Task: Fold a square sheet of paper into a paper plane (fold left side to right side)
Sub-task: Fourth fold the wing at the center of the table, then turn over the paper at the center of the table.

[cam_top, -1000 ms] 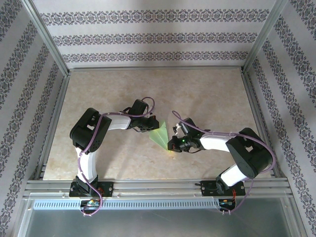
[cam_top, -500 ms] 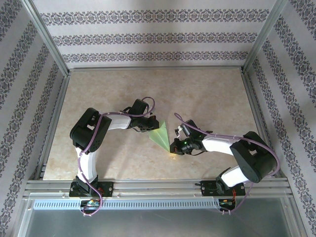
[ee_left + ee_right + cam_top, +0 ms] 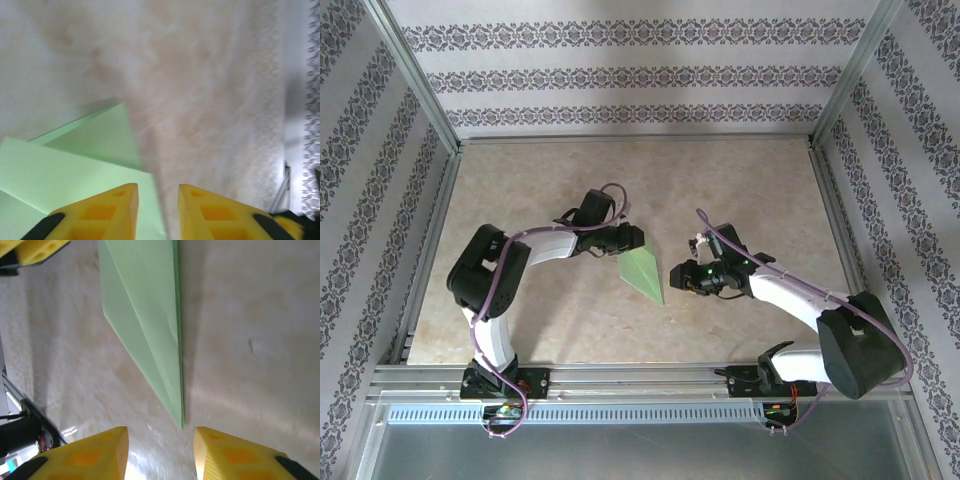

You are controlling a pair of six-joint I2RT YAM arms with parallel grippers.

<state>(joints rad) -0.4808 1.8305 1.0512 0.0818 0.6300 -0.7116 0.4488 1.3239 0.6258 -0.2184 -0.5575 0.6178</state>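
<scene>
My left gripper (image 3: 633,240): fingers apart, gripping nothing, over the wide end of the paper plane (image 3: 642,272). My right gripper (image 3: 677,273): fingers apart too, plane's tip just ahead. Plane lies flat on the beige mottled table (image 3: 740,190), patterned wallpaper walls (image 3: 620,75) around.

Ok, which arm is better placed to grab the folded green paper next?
Probably left: the left claw hangs open over the wide end of the paper plane. The right claw, also open, sits just off its narrow tip.
</scene>
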